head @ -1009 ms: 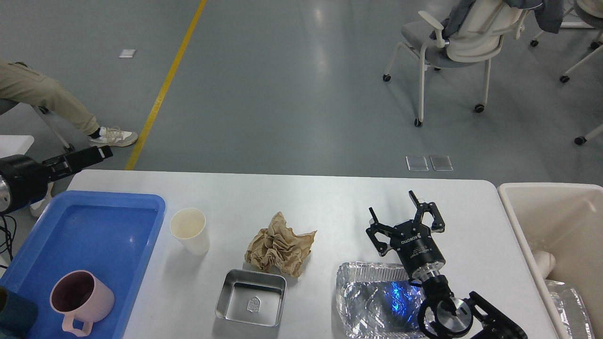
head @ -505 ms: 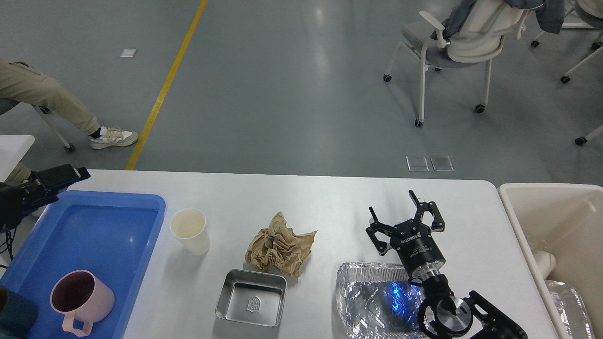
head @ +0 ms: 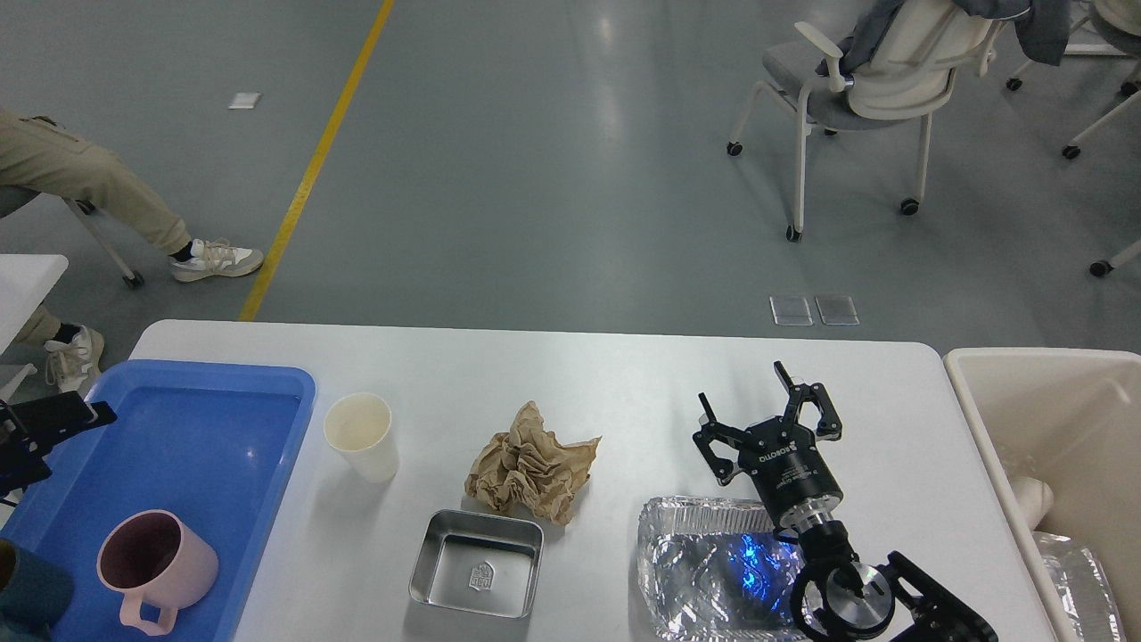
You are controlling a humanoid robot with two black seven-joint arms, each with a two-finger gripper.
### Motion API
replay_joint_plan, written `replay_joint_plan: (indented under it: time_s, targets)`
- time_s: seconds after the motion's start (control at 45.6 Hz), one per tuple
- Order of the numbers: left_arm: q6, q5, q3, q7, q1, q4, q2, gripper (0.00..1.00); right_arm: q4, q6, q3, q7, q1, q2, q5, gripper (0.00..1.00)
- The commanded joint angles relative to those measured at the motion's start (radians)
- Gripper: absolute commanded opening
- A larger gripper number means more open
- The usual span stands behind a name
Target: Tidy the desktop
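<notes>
Blue tray (head: 214, 428) holds a pink mug (head: 156, 563) — steel tin (head: 477, 562) bare.

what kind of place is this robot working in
Probably a lab or workshop hall, not a home: a bare grey floor with a painted yellow line, wheeled white office chairs, and a plain white tabletop set out with test items.

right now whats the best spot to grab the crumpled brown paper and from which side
Judging by its pose, come straight down on the crumpled brown paper and pinch its raised folded ridge near the middle. It lies loose on the desktop with a steel tray close in front, so a top approach looks clearest. The open right gripper is nearest.
</notes>
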Motion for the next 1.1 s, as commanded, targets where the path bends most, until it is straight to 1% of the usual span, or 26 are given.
replay_joint_plan:
  time_s: [0.0, 0.088, 0.154, 0.285, 0.395, 0.658, 0.746, 0.812, 0.921, 0.987, 1.075]
  targets:
    - [-0.019, -0.027, 0.000, -0.037, 0.003, 0.006, 0.012, 0.97, 0.000, 0.000, 0.000, 0.000, 0.000, 0.001, 0.000, 1.00]
    - [-0.013, -0.024, -0.003, -0.078, 0.003, 0.009, 0.004, 0.97, 0.001, 0.001, 0.002, 0.001, -0.002, -0.001, 0.000, 1.00]
    - [-0.002, -0.024, -0.005, -0.089, 0.003, 0.012, 0.003, 0.97, 0.000, 0.001, 0.002, 0.001, -0.005, -0.001, 0.000, 1.00]
    - [0.012, -0.030, -0.006, -0.086, 0.000, 0.015, -0.004, 0.97, 0.003, 0.001, 0.005, 0.003, -0.009, 0.001, 0.000, 1.00]
    - [0.053, -0.038, -0.012, -0.089, -0.001, 0.018, -0.033, 0.97, 0.003, 0.001, 0.005, 0.003, -0.009, 0.004, 0.000, 1.00]
    - [0.035, -0.024, -0.011, -0.083, -0.010, 0.018, -0.017, 0.97, 0.011, 0.001, 0.005, 0.003, -0.009, 0.014, 0.000, 1.00]
    - [-0.011, -0.009, -0.012, -0.087, -0.029, 0.018, 0.015, 0.97, 0.012, 0.001, 0.005, 0.003, -0.009, 0.016, 0.000, 1.00]
    - [-0.078, 0.011, -0.012, -0.093, -0.065, 0.017, 0.053, 0.97, 0.012, 0.001, 0.005, 0.003, -0.008, 0.016, 0.000, 1.00]
    - [-0.180, 0.154, -0.011, -0.104, -0.156, 0.015, 0.056, 0.97, 0.014, 0.001, 0.005, 0.003, -0.008, 0.017, 0.000, 1.00]
    - [-0.247, 0.284, -0.006, -0.130, -0.223, 0.015, 0.041, 0.97, 0.015, 0.001, 0.005, 0.003, -0.008, 0.018, 0.000, 1.00]
    - [-0.359, 0.456, 0.000, -0.175, -0.338, 0.017, -0.016, 0.97, 0.015, 0.001, 0.006, 0.003, -0.008, 0.025, 0.000, 1.00]
